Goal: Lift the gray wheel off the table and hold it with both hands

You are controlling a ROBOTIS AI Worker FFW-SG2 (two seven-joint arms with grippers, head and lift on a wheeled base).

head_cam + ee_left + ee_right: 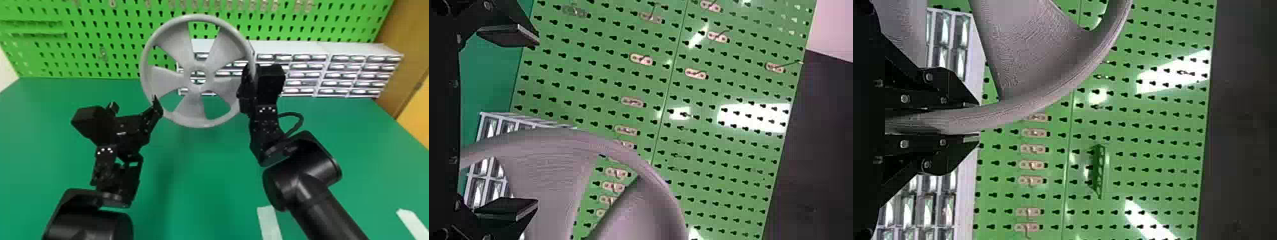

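Though held upright above the table (204,191), supported on one side only: wheel (193,110) with its rim (1018,109) clamped in the right gripper (978,122). By the opposite edge, a left gripper (537,123), wide apart and ungrasping. Likely to twist or slip if knocked by an off-line left closure.

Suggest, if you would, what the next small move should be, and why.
I would probably close the left gripper: its fingers stand open, the rim appears between them, and only the right gripper is clamped on the wheel, which is off the table.
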